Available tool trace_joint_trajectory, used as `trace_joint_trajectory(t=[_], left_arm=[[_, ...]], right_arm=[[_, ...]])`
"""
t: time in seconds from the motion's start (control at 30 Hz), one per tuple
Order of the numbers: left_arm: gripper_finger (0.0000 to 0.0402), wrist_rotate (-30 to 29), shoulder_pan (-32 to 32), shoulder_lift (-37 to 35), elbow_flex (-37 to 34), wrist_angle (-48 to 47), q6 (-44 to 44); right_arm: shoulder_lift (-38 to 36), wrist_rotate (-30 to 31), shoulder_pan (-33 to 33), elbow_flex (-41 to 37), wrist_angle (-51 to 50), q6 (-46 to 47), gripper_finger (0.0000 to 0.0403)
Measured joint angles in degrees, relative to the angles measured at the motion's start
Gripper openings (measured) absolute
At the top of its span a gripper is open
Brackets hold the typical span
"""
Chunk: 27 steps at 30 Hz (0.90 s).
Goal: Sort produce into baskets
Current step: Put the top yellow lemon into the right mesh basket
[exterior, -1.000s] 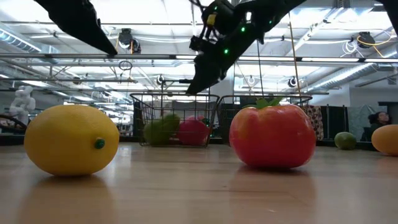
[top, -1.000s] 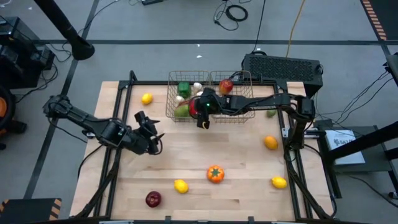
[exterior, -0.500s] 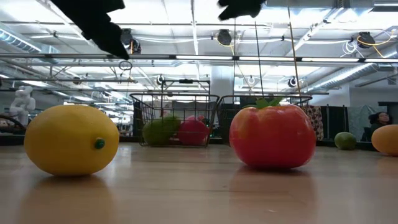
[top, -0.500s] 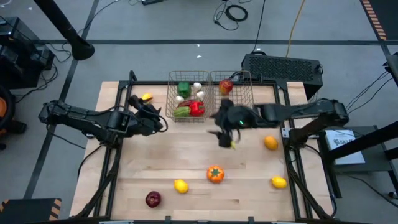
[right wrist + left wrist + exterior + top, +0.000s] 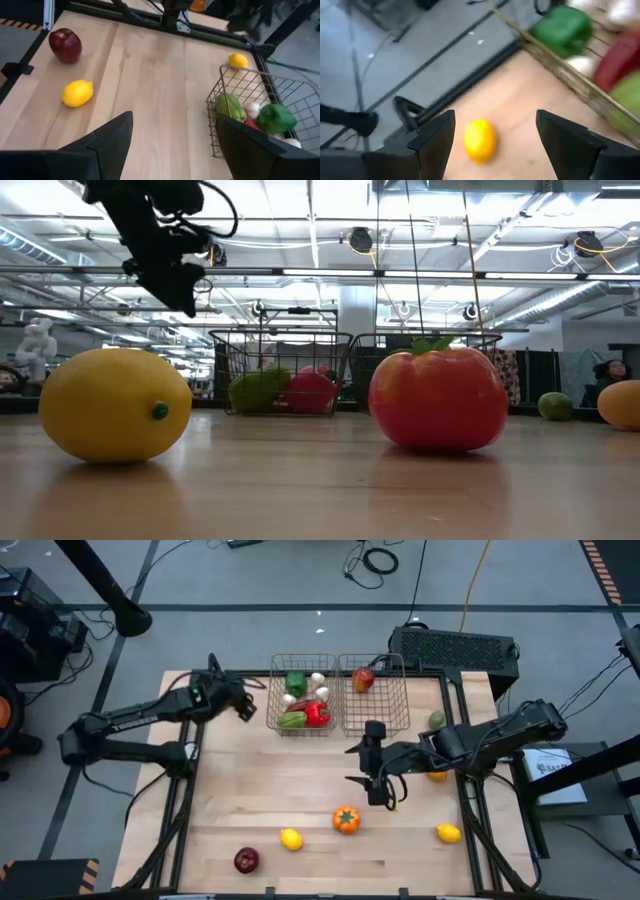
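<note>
**Both grippers open and empty above the table**

The left gripper point(image 5: 243, 705) hangs over the far left corner of the table point(image 5: 300, 790), just left of the left basket point(image 5: 302, 705). Its fingers stand wide apart and hold nothing. Its wrist view shows a lemon point(image 5: 480, 140) on the wood between the two fingers, with the basket's wire edge and a green pepper point(image 5: 563, 29) beyond.

The right gripper point(image 5: 376, 790) is over the middle of the table, in front of the right basket point(image 5: 378, 700). Its fingers are spread too, and empty. Its wrist view takes in a red apple point(image 5: 65, 45) and a second lemon point(image 5: 77, 93) on the bare wood.

From above, the left basket holds the green pepper, white garlic point(image 5: 317, 680), a red pepper point(image 5: 317, 715) and a light green piece point(image 5: 292, 720). The right basket holds one red fruit point(image 5: 363, 679).

A tomato point(image 5: 346, 819) with a green stalk, another lemon point(image 5: 448, 833), an orange point(image 5: 436, 773) half hidden by the right arm and a small green fruit point(image 5: 437, 720) lie loose on the table.

The low view shows the tomato and a lemon close up, smooth and glossy, with the baskets behind.
</note>
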Motion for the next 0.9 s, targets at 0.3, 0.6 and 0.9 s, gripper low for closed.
trace_joint_trajectory(t=[0.3,0.6,0.9], left_arm=[[0.0286,1.4,7.4,2.6,-0.1,-0.6,-1.2],[0.0301,20.0,19.7,11.4,-0.2,2.7,5.7],[0.0349,21.6,24.9,19.8,-0.1,4.0,7.1]], right_arm=[[0.0,0.1,0.0,0.0,0.0,2.9,0.0274],[0.0,0.1,0.3,0.0,0.4,3.3,0.0274],[0.0,0.4,0.0,0.0,0.4,0.5,0.0274]])
